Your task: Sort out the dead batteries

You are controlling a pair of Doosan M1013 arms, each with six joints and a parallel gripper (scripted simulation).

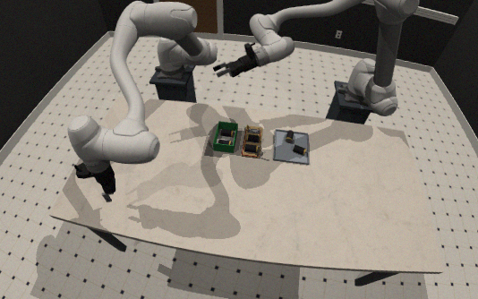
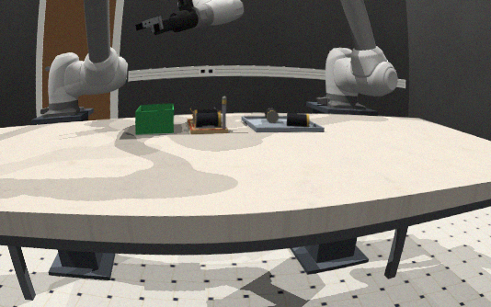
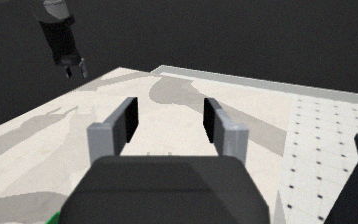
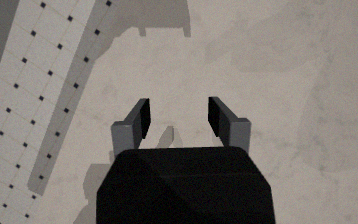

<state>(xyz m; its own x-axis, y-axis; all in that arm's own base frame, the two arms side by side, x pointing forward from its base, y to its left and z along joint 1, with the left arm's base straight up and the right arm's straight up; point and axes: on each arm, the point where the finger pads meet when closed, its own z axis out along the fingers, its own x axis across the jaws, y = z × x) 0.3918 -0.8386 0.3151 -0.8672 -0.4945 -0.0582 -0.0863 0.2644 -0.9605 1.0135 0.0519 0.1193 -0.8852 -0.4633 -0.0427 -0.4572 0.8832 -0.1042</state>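
Six batteries were in your view, two each in the box, the holder and the tray. The green recycling box stood upright and level on the table, with one battery and a second battery lying inside it (your left wrist camera caught only a green sliver of its rim).

Just beside the box you had the orange-edged holder, with two dark batteries lying in it, one nearer and one behind. A slim upright post rose at the holder's side; whether the bulb was lit, you could not tell from these views (too small and dim).

On the other side of the holder from the box lay the gray tray, holding a battery near its back edge and another nearer its front.

Your left gripper hung high and well apart from the box, fingers wide apart with nothing between them. Your right gripper pointed down, its fingers also spread and empty, well apart from the batteries.
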